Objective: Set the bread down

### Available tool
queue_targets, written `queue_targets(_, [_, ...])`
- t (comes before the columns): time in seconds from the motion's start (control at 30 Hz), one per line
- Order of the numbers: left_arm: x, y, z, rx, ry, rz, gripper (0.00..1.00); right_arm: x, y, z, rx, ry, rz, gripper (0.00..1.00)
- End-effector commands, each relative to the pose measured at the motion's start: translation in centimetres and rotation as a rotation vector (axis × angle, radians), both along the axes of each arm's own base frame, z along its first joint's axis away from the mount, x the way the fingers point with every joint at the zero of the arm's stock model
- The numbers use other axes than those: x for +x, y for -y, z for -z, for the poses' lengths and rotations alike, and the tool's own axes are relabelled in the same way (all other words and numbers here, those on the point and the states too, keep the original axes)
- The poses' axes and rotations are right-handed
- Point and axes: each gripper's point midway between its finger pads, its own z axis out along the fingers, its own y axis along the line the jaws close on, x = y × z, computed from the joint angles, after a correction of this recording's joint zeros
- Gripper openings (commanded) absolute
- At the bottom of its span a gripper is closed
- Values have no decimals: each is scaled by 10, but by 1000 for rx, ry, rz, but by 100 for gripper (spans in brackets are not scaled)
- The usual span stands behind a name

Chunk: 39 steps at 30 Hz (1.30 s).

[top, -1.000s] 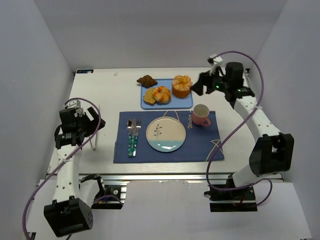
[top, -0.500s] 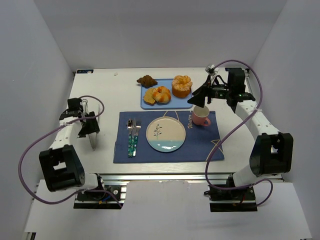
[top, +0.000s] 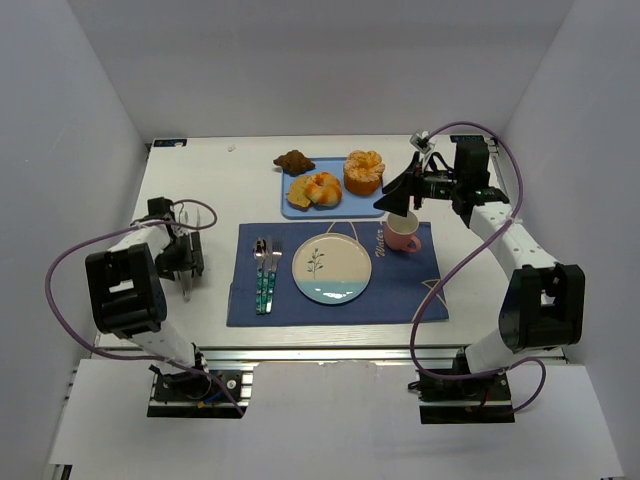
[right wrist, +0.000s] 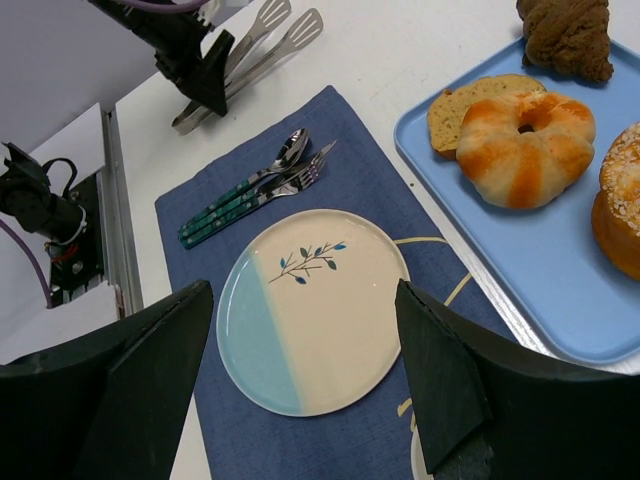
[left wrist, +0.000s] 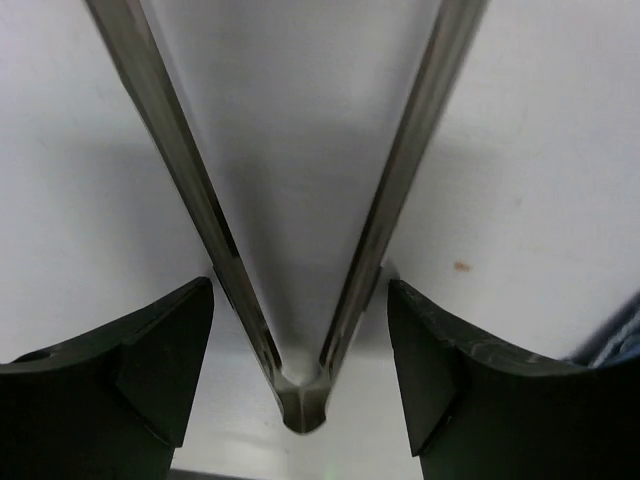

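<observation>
You have the mat [top: 400, 290] lying on the surface [top: 220, 190], nearest the arms, with the blue tray [top: 360, 206] just behind it and the plate [top: 332, 268] on the mat. The bread [top: 364, 172] sits at the tray's right end, untouched. Your right claw [top: 393, 203] hangs spread wide and empty beside the tray. Your left claw [left wrist: 300, 290] is spread either side of the tongs [left wrist: 402, 170], near their hinge.

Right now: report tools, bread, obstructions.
Left tool open, astride tongs. Right tool open, empty, raised near mug. Bread on blue tray, untouched. Plate bare.
</observation>
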Motion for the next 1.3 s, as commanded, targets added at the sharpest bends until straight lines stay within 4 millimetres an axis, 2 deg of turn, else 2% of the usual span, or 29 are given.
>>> queue_targets(0.0, [33,-15,-6,56,79,16,79,5,-3,-15,27,52,-19,78])
queue_targets(0.03, [43,-19,-6,70,100,13,79,4,-3,-17,28,58,-22,78])
queue_targets(0.2, [57,-22,-6,79,146,6,73,3,-2,-16,27,53,-18,79])
queue_targets(0.27, [60,-21,-5,71,151,6,67,2,-2,-15,27,52,-18,79])
queue_targets(0.33, [60,-17,-4,50,153,7,58,2,-3,-14,26,49,-19,79])
queue_targets(0.37, [61,-16,-6,42,165,3,45,2,-3,-15,26,50,-19,79])
queue_targets(0.43, [57,-11,-6,24,176,-3,35,1,-2,-15,27,49,-21,79])
queue_targets(0.47, [58,-10,-9,19,198,-12,28,1,-3,-15,27,46,-22,79])
queue_targets(0.53, [59,-6,-25,11,255,-12,20,0,-2,-14,25,39,-21,79])
queue_targets(0.57, [63,1,-33,-31,291,-25,16,0,-2,-14,23,44,-22,79])
queue_targets(0.6, [67,6,-53,-50,350,-17,15,0,-2,-14,21,44,-21,79])
queue_targets(0.7, [80,29,-96,-167,481,-8,17,0,-1,-15,20,57,-21,79])
queue_targets(0.73, [88,42,-127,-236,563,-2,19,1,0,-16,19,60,-19,79])
queue_targets(0.8, [94,55,-155,-309,628,-13,27,3,1,-18,18,66,-13,79])
queue_targets(0.83, [96,74,-170,-403,646,-6,30,4,2,-20,18,71,-8,79])
queue_targets(0.87, [102,83,-187,-445,675,9,33,6,4,-21,18,71,0,79])
queue_targets(0.9, [104,98,-196,-493,678,30,37,8,6,-24,20,77,6,79])
queue_targets(0.93, [107,109,-198,-553,660,13,38,9,8,-26,21,79,12,79])
queue_targets(0.97, [113,124,-213,-611,684,50,40,12,12,-28,24,80,25,79])
queue_targets(1.0, [115,134,-217,-642,684,62,41,13,15,-30,28,78,29,80])
queue_targets(1.1, [127,186,-235,-746,687,130,45,17,24,-36,45,67,53,80])
queue_targets(1.13, [127,204,-238,-785,671,143,46,18,27,-38,48,72,60,79])
queue_targets(1.2, [139,223,-236,-817,654,162,46,19,32,-40,49,77,76,79])
queue_targets(1.23, [143,238,-247,-844,661,188,46,19,34,-41,52,77,80,79])
queue_targets(1.27, [150,245,-238,-853,631,187,46,19,37,-40,53,75,86,79])
